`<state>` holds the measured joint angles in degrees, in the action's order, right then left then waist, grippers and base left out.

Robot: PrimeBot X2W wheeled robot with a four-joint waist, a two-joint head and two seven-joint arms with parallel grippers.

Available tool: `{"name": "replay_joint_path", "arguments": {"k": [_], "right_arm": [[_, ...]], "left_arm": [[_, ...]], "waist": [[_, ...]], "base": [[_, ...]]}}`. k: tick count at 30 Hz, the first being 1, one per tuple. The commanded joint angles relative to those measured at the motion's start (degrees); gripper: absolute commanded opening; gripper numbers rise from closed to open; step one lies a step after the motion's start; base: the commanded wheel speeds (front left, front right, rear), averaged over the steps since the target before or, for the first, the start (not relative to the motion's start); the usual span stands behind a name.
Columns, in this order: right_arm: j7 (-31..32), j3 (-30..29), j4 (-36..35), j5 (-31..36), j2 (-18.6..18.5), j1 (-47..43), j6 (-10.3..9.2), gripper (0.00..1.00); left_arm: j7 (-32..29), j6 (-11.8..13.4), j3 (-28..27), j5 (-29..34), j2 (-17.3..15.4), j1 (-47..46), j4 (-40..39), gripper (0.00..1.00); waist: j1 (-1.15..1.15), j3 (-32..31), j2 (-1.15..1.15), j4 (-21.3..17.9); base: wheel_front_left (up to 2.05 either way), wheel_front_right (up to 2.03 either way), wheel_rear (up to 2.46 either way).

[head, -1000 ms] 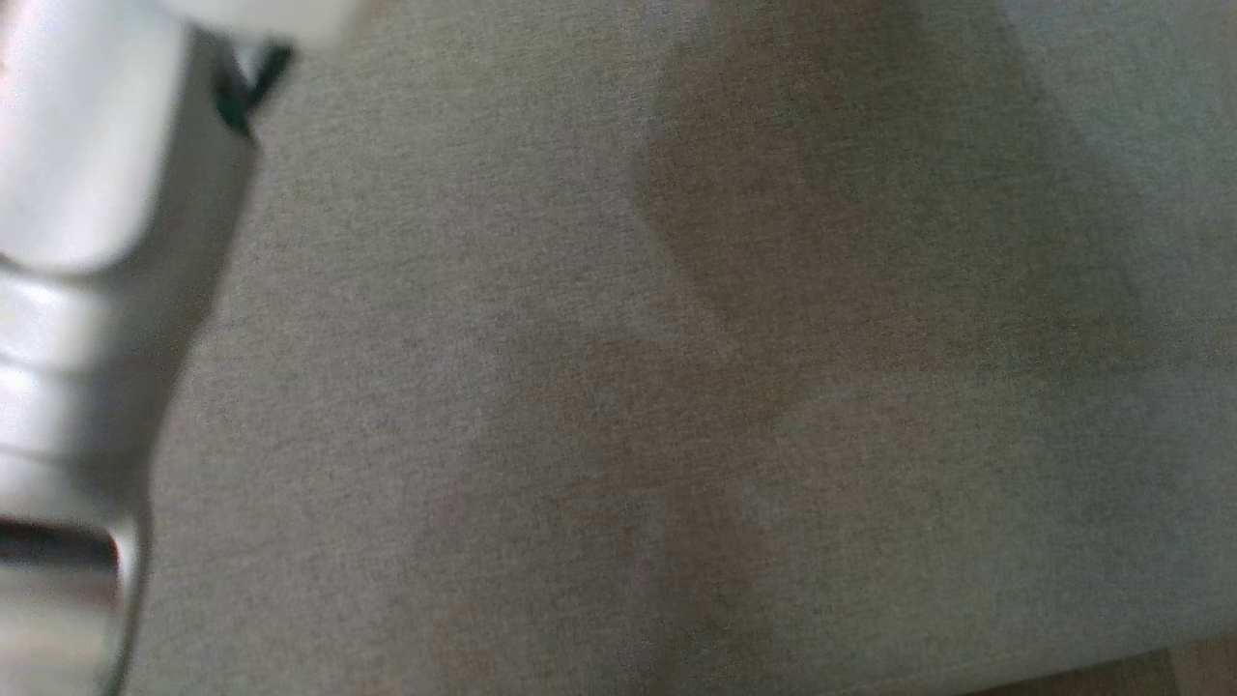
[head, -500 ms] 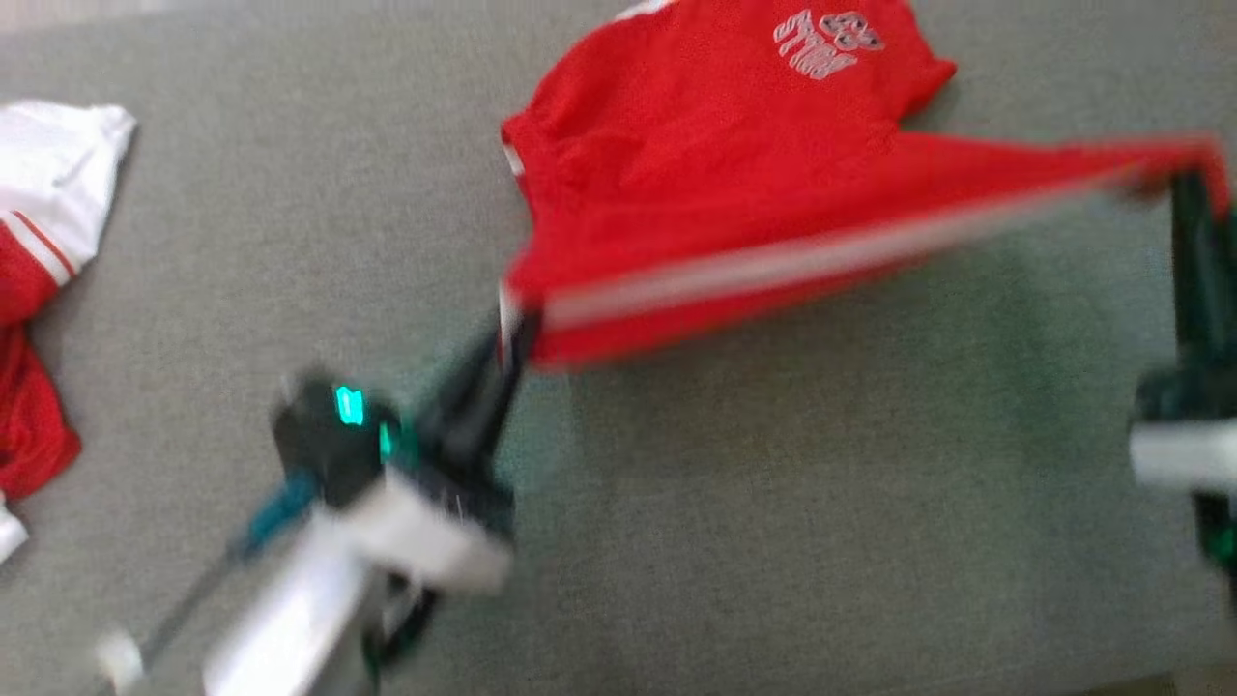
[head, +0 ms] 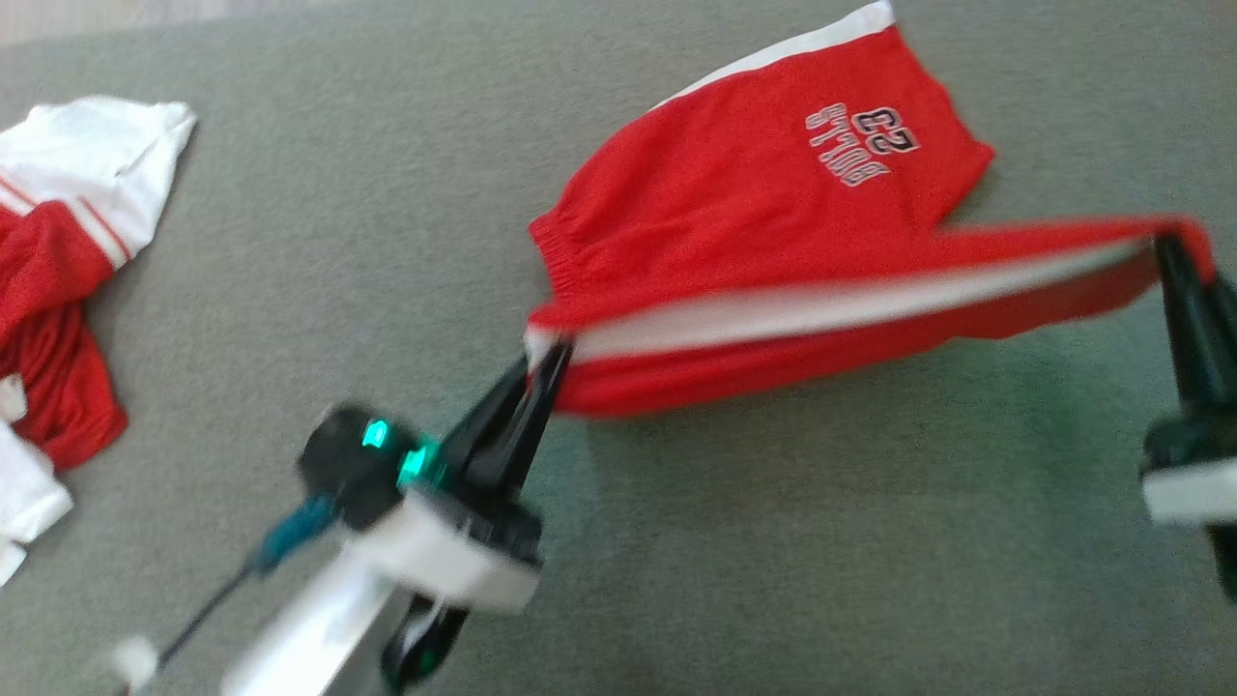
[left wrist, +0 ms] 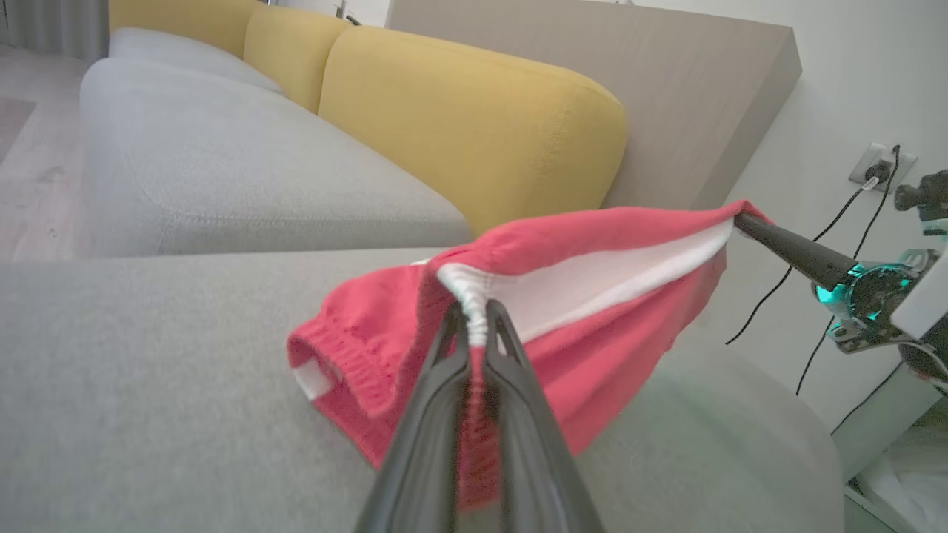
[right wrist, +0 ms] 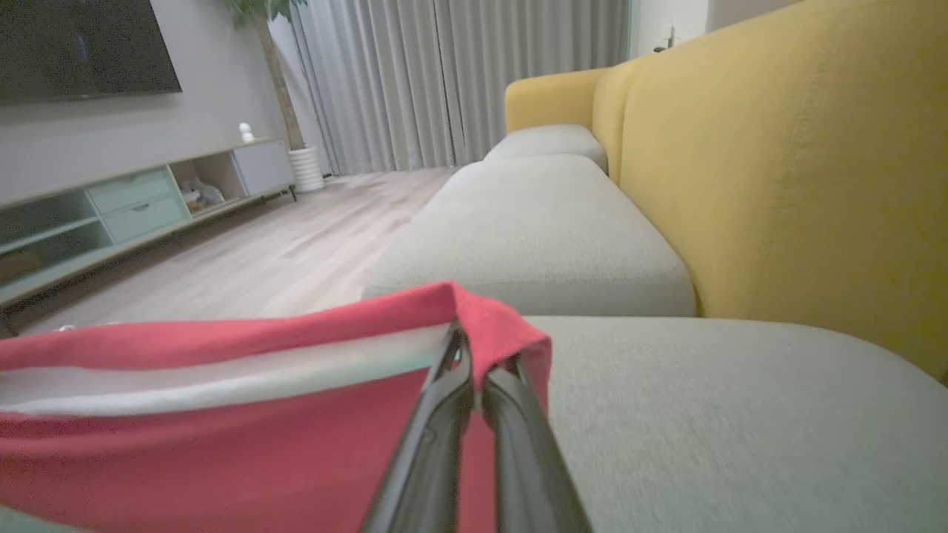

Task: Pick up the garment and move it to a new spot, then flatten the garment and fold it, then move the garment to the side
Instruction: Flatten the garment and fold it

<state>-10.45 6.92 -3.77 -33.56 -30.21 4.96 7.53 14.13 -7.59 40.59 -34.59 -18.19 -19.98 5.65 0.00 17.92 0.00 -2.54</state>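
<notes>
The garment (head: 773, 193) is red, with "BULLS 23" lettering, a white side stripe and an elastic band. Its far part lies on the grey cushion (head: 773, 580). Its near edge is lifted and stretched taut between both grippers. My left gripper (head: 546, 353) is shut on the left end of that edge, pinching the white band (left wrist: 466, 285) between its fingers. At the right end, my right gripper (head: 1169, 246) is shut on a red fold (right wrist: 489, 326). The left wrist view also shows the right gripper (left wrist: 740, 220) holding its corner.
A second red and white piece of clothing (head: 58, 271) lies crumpled at the cushion's left end. Yellow backrests (left wrist: 474, 126) rise behind the seat. A wall socket with cables (left wrist: 874, 166) is at the right. Wood floor (right wrist: 296, 252) and a low cabinet (right wrist: 133, 200) lie beyond.
My arms lowered the held garment into the head camera's view, over cushion that was bare before, then the camera shifted a little. Both grippers have kept their hold on the stretched edge for the last half second.
</notes>
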Motion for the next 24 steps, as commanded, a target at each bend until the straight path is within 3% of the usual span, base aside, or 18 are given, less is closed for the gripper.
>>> {"name": "replay_joint_path", "arguments": {"k": [1,10,20,21,22,23,24], "right_arm": [[0.94,1.21,0.04,-1.18,-2.71,3.21,-0.04,0.00],[4.69,12.64,13.62,-6.00,-6.38,21.63,-0.04,0.00],[4.13,26.04,30.76,-13.67,-5.68,38.38,-0.04,0.00],[3.52,27.18,32.09,-14.26,-5.63,39.29,-0.04,0.00],[2.65,28.11,33.47,-14.82,-5.63,40.13,-0.04,0.00],[1.61,28.81,34.68,-15.66,-5.42,40.85,-0.04,0.16],[0.67,29.47,35.63,-16.64,-5.08,41.46,-0.04,0.65]], "left_arm": [[-0.13,0.10,-1.49,-0.51,0.14,-4.30,0.03,0.00],[-0.62,0.10,1.69,-4.09,4.09,-17.66,11.14,0.00],[0.70,0.10,5.55,-6.73,6.87,-27.50,20.78,0.00],[0.76,0.10,5.51,-6.58,7.17,-27.80,21.63,0.05],[0.80,0.10,5.54,-6.41,7.54,-27.98,22.21,0.23],[0.82,0.10,5.23,-6.29,7.91,-28.00,22.52,0.32],[0.83,0.10,4.82,-6.07,8.23,-27.89,22.63,0.49]], "waist": [[0.00,1.30,0.00,1.48],[0.00,4.80,0.00,4.18],[0.00,8.05,0.00,6.38],[0.00,8.07,0.00,6.57],[0.00,8.06,0.00,6.78],[0.00,8.07,0.00,6.92],[0.00,8.04,0.00,7.03]], "base": [[0.00,0.00,0.00],[0.00,0.00,0.00],[0.00,0.00,0.00],[0.00,0.00,0.00],[0.00,0.00,0.00],[0.00,0.00,0.00],[0.00,0.00,0.00]]}}
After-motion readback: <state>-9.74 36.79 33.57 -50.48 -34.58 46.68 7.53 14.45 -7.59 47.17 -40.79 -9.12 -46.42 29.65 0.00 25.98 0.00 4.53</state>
